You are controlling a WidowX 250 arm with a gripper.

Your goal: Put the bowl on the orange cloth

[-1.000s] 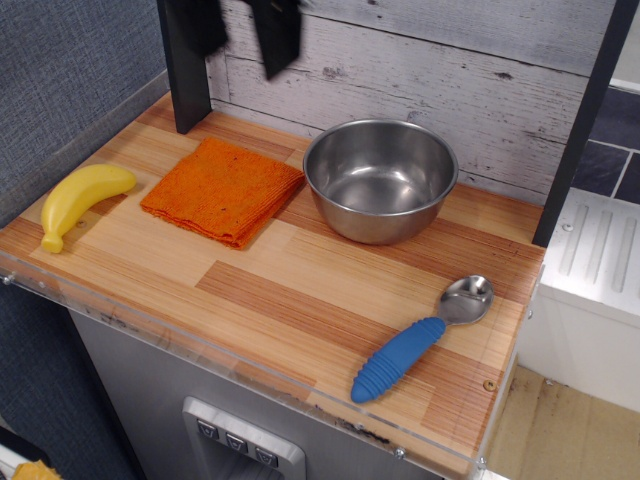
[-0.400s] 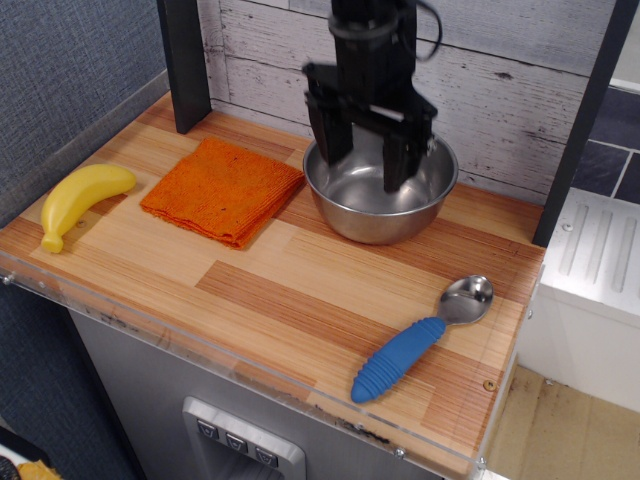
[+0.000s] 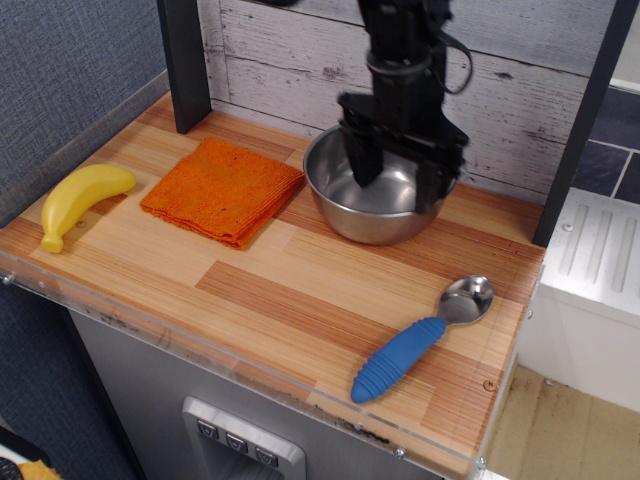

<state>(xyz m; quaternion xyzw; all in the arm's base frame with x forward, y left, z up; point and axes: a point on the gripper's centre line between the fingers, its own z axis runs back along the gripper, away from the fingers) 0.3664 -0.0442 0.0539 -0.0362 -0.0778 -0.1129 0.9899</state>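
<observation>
Gripper spread wide over the bowl, holding nothing. Left finger down inside the bowl, right finger at the right-hand rim; actual contact with the rim hard to tell. Bowl sitting on the wooden counter near the back wall, just beside the orange cloth, right edge of cloth close to the bowl's left side. Cloth flat, nothing on it. Banana at far left, well apart. Blue-handled spoon near the front right, clear of the bowl.
</observation>
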